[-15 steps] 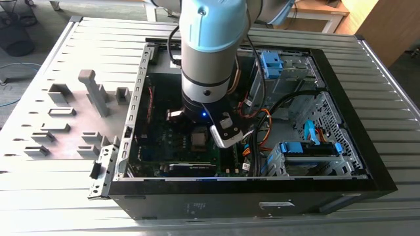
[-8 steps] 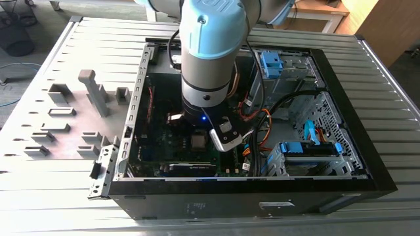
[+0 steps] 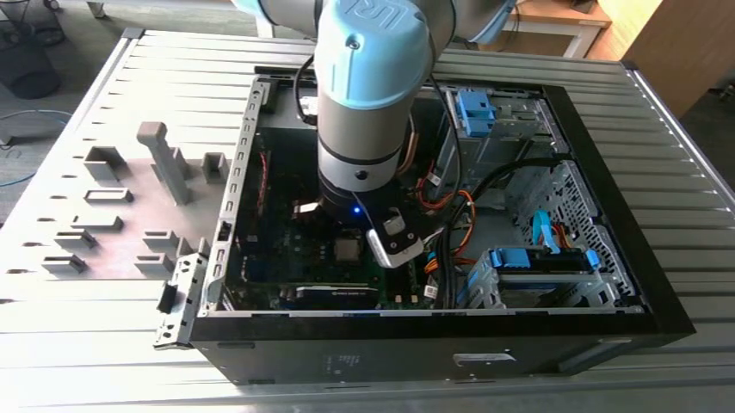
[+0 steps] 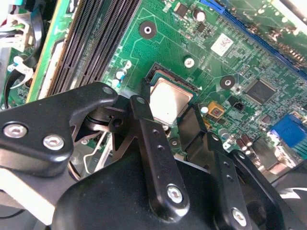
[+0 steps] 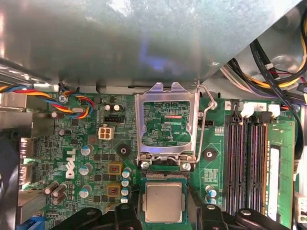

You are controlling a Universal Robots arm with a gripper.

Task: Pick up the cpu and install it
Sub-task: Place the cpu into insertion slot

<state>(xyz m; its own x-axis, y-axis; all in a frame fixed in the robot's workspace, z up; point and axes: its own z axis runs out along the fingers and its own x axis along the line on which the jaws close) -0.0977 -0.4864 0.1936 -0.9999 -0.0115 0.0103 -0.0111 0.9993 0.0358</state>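
Note:
The cpu is a small silvery square lying in the motherboard socket, seen in both wrist views and also as a grey square under the arm in the exterior view. My gripper reaches down into the open computer case. Its two black fingers press against opposite edges of the cpu, so it is shut on the chip. The socket's metal load plate stands swung open beyond the cpu, with its wire lever raised beside it.
Black memory slots run beside the socket, and small capacitors stand on the other side. Orange and black cables and blue drive bays fill the case's right in the exterior view. Grey holder blocks stand on a plate at the left.

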